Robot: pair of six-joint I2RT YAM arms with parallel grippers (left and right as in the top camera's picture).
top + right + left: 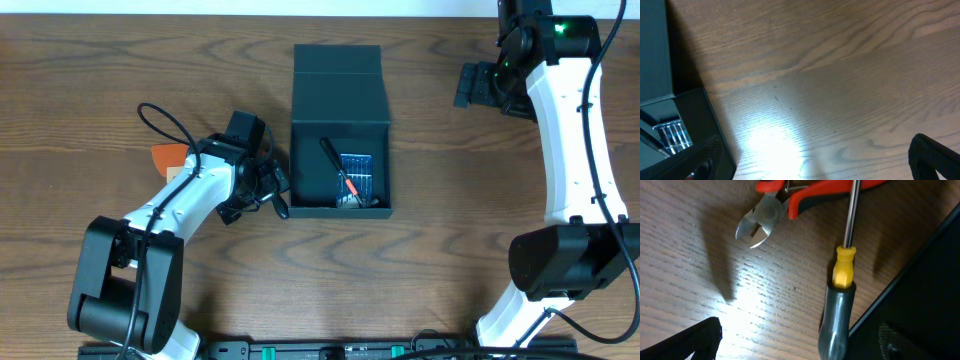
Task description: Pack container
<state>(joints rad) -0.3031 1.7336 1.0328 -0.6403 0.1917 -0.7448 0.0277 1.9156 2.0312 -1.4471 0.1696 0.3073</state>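
The container (pixel 340 95) sits at the middle of the table (pixel 450 250). With its lid thrown open, its long axis runs from 6 to 12 o'clock. The open tray is the 6 o'clock half. The hinged lid lies flat beyond it, pointing to 12 o'clock. The whole thing is a plain, matte, dark teal-green box with square corners.

In the tray, toward its 5 o'clock corner, lies a small blue case (pixel 358 172) of silvery bits. A slim tool (pixel 335 160), dark with a red stretch, lies slantwise across the case, from 11 to 5 o'clock.

The left claw (pixel 275 188) is at 9 o'clock from the tray, just beside its outer wall. It is spread wide and grasps nothing. Its camera shows cutters (pixel 765 217) with red handles and a screwdriver (pixel 842 280) with a yellow collar and grey handle. Both lie on the wood beside the container's dark wall.

The right claw (pixel 465 88) is farther off, at 2 o'clock from the container and well apart from it. It is also released and empty, over bare wood.
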